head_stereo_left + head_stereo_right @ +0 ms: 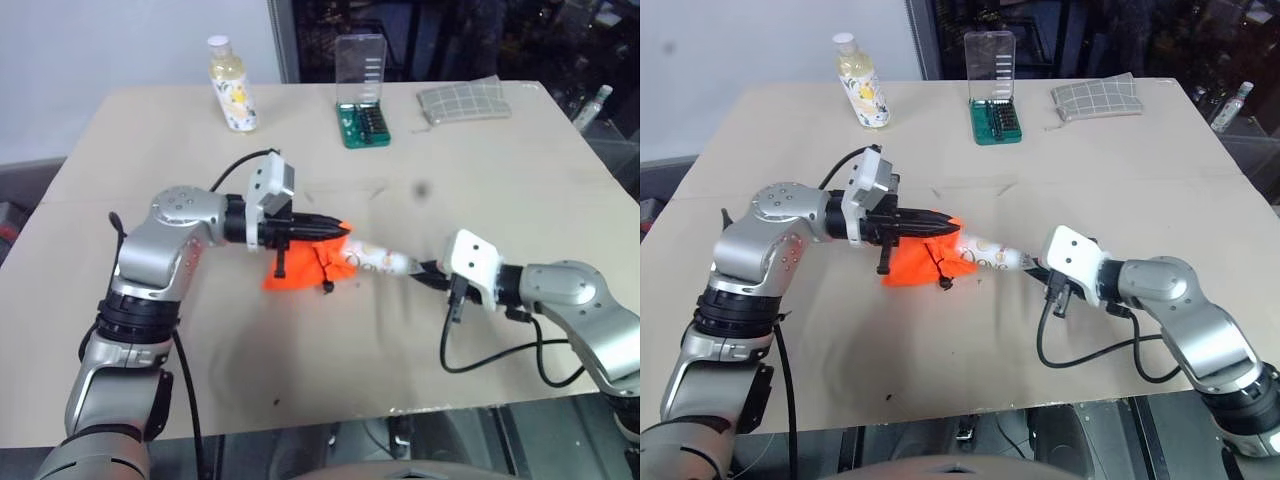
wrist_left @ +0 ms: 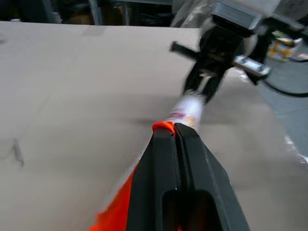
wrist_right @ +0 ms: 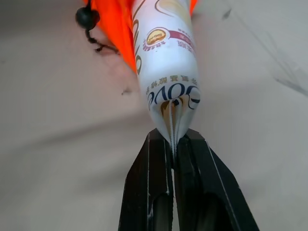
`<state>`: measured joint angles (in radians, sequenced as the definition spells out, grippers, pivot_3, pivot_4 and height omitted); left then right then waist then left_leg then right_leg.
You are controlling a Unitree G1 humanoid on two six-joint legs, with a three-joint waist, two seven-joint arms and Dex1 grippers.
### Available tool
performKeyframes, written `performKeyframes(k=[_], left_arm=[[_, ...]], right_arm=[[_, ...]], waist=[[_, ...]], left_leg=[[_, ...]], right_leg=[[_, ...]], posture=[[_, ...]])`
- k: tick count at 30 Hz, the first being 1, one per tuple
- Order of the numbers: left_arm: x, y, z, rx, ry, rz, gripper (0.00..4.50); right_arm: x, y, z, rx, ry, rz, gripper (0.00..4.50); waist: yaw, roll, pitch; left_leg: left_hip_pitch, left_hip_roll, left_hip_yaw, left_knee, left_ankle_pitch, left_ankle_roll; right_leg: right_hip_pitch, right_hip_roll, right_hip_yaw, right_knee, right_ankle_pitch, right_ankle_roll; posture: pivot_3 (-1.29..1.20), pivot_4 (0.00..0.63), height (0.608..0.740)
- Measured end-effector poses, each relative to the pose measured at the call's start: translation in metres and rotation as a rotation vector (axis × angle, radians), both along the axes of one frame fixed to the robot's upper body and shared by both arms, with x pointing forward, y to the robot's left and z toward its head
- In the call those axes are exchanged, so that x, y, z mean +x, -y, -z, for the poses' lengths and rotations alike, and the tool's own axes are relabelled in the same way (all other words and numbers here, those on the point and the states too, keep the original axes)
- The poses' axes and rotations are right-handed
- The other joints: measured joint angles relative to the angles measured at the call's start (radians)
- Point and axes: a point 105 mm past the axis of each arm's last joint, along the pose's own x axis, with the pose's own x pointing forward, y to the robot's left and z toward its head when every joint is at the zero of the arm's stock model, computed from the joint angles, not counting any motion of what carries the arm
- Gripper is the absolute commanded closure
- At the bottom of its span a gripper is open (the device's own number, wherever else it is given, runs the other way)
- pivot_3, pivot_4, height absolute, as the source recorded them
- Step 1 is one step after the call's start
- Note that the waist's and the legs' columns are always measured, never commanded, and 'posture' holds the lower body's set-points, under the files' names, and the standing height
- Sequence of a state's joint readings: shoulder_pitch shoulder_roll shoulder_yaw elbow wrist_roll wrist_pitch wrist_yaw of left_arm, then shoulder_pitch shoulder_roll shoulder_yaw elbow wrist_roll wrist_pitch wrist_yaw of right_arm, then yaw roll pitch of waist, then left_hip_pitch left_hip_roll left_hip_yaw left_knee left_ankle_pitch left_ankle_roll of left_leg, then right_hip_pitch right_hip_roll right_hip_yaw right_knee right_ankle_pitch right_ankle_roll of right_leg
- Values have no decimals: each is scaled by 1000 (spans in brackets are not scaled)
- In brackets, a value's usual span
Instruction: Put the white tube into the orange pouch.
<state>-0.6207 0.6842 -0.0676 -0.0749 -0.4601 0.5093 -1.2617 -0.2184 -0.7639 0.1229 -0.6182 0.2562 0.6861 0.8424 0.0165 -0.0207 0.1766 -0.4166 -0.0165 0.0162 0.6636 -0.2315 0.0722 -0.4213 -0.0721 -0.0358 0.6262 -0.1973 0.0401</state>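
Note:
The orange pouch point(image 1: 305, 265) hangs near the middle of the table, its upper edge pinched in my left gripper point(image 1: 340, 224), which is shut on it. The white tube point(image 1: 372, 261) has its front end inside the pouch's mouth and its crimped end pointing right. My right gripper point(image 1: 418, 271) is shut on that flat crimped end point(image 3: 172, 129). In the right wrist view the tube point(image 3: 166, 57) runs from my fingers into the orange fabric point(image 3: 118, 29), beside the dark drawstring bead point(image 3: 86, 17). The left wrist view shows orange fabric point(image 2: 163, 126) at my shut fingertips, the tube point(image 2: 187, 109) beyond.
At the table's far side stand a clear yellowish bottle point(image 1: 231, 86) with a white cap, a green screwdriver-bit case point(image 1: 362, 100) with its clear lid up, and a grey checked cloth point(image 1: 463, 102). The table's front edge point(image 1: 330, 420) runs close below both arms.

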Motion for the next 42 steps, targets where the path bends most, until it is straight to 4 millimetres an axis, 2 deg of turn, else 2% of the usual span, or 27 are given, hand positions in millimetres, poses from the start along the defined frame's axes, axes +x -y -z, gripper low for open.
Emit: performKeyframes(k=[6, 9, 17, 22, 29, 36, 39, 42], left_arm=[[8, -10, 22, -12, -34, -153, 4500], [8, -1, 20, -47, -34, -177, 4500], [12, 5, 8, -51, -31, -228, 4500], [4, 13, 2, -54, -25, -199, 4500], [3, 11, 1, -43, -30, -197, 4500], [3, 11, 1, -43, -27, -201, 4500], [4, 15, -1, -47, -17, -202, 4500], [3, 19, -4, -50, -13, -196, 4500]], right_arm=[[-3, 27, 11, 49, -38, 160, 4424], [-4, 29, 13, 64, -42, 186, 4424], [-8, 20, 9, 85, -42, 142, 4424], [-8, 7, 9, 102, -35, 104, 4424], [-3, 9, -6, 121, 0, 99, 4424], [1, -2, -19, 141, 18, 46, 4424], [2, -16, -14, 134, 2, 1, 4424], [6, -17, -1, 96, -31, 6, 4424]], waist=[[0, 0, 0], [0, 0, 0], [-1, 0, 0], [-1, 0, 0], [0, 0, 0], [-1, 0, 0], [0, 0, 0], [0, 0, 0]], left_leg=[[0, 1, 0, 1, 0, 0], [0, 1, 0, 3, 0, 0], [1, 2, 0, 3, 0, 0], [1, 2, 0, 3, 0, 0], [1, 2, 0, 3, 0, 0], [1, 2, 0, 3, 0, 0], [1, 2, 0, 3, 0, 0], [0, 1, 1, 3, -1, 1]], right_leg=[[1, -3, 2, 0, 0, 0], [1, -4, 2, 0, -1, -1], [2, 0, 3, 0, -1, -1], [2, 0, 3, 0, -1, -1], [2, 0, 3, 0, -1, -1], [2, -1, 3, 0, -1, -1], [2, -1, 3, 0, -1, -1], [2, 0, 3, 0, -1, -1]], posture=[[0, 150, 740], [0, 150, 740], [0, 150, 740], [0, 150, 740], [0, 150, 740], [0, 150, 740], [0, 150, 740], [0, 150, 740]])
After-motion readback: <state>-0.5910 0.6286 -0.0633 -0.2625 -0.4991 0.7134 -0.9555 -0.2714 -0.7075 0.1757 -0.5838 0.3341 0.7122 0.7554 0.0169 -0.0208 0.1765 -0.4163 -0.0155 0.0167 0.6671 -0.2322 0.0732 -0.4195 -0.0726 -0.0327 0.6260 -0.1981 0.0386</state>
